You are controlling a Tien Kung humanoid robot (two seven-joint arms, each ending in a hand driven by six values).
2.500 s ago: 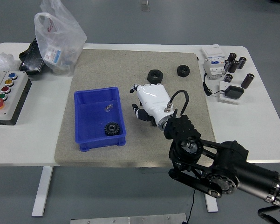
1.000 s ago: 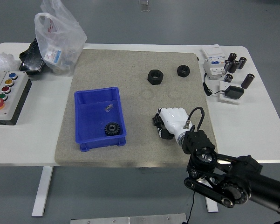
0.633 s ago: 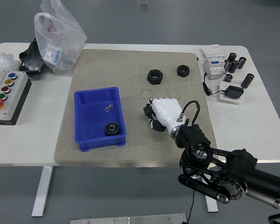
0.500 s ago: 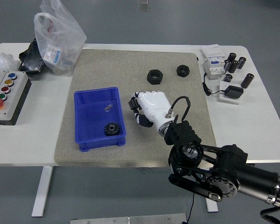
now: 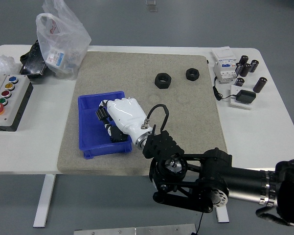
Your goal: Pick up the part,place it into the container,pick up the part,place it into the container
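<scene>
Your right hand (image 5: 118,116): over the blue bin (image 5: 89,128), fingers curled; it holds a small black nut. Two black nuts (image 5: 162,80) on the mat (image 5: 137,68), well apart from the bin.

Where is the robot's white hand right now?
In the head view, the right hand hangs over the blue container, left of centre on the grey mat.

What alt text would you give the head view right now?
The robot's right hand, white with dark fingers, reaches over the blue container on a grey mat; it holds a small black nut. Two black nuts lie on the mat's far side, a button box sits at the table's left, and small electrical parts at its right.
</scene>
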